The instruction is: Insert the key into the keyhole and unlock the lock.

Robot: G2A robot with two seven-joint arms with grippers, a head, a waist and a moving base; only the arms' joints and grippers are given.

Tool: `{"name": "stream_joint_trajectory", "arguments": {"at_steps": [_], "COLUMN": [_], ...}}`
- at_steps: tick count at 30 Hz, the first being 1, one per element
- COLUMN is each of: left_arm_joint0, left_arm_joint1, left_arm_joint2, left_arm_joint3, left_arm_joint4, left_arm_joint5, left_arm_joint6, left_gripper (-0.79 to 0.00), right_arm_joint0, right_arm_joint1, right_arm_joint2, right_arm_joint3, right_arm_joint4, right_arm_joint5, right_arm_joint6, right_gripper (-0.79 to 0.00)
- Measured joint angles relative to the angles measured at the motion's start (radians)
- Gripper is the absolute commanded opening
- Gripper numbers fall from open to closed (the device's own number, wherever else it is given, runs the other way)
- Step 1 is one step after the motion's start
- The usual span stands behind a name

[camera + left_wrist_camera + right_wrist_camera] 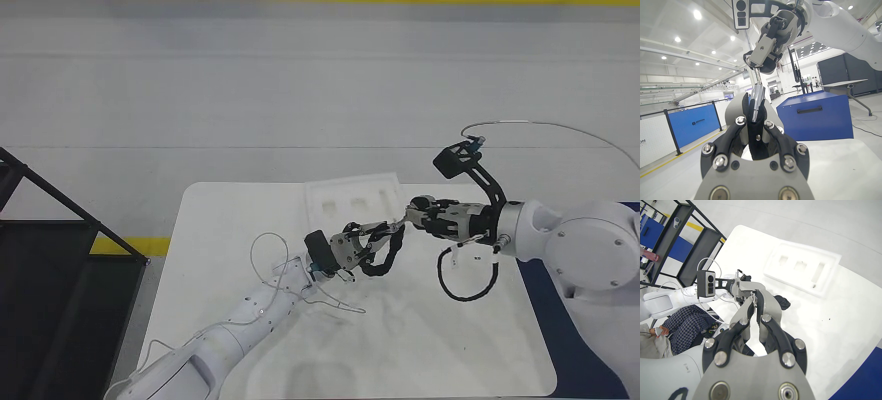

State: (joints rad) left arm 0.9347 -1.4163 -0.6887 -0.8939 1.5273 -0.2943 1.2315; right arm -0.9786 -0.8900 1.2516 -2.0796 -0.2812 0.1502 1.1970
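My left gripper (754,103) is shut on the lock (757,95), a chrome cylinder standing up between its black pads. The lock's black cable loop (385,262) hangs below it over the table. My right gripper (758,63) comes from the opposite side, shut on the silver key (758,76). The key's blade points straight at the cylinder's end and its tip meets that end; I cannot tell how deep it sits. In the right wrist view the key (753,298) is pinched between the right gripper's (755,301) pads. Both the left gripper (350,247) and the right gripper (402,217) hover above the table's middle.
A white foam tray (350,198) with several recesses lies at the table's far edge, just behind the grippers; the same foam tray (802,270) appears in the right wrist view. A black metal rack (50,270) stands off the table's left side. Bare white tabletop (450,340) lies nearer the robot.
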Motion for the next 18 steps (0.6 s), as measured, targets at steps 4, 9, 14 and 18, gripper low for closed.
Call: {"name": "stream_joint_trajectory", "arguments": {"at_steps": [4,9,14,18], "left_arm_joint0": [0.000,0.001,0.002,0.003], "left_arm_joint1": [-0.003,-0.007,-0.011,-0.014], "left_arm_joint2": [-0.003,-0.006,-0.009,-0.012], "left_arm_joint3": [0.004,0.009,0.013,0.016], "left_arm_joint4": [0.001,0.003,0.004,0.005], "left_arm_joint5": [-0.006,-0.011,-0.018,-0.021], "left_arm_joint6": [0.003,0.006,0.007,0.009], "left_gripper": [-0.785,-0.785,-0.785,-0.785], "right_arm_joint0": [0.006,0.013,0.017,0.018], "right_arm_joint1": [-0.001,-0.002,-0.002,-0.001], "right_arm_joint2": [-0.011,-0.023,-0.028,-0.028], "right_arm_joint3": [0.004,0.011,0.013,0.014], "right_arm_joint4": [-0.002,-0.004,-0.008,-0.012], "right_arm_joint5": [-0.001,0.002,0.007,0.009], "right_arm_joint6": [-0.003,-0.007,-0.011,-0.014], "right_gripper": [-0.785,-0.785,-0.785,-0.785]}}
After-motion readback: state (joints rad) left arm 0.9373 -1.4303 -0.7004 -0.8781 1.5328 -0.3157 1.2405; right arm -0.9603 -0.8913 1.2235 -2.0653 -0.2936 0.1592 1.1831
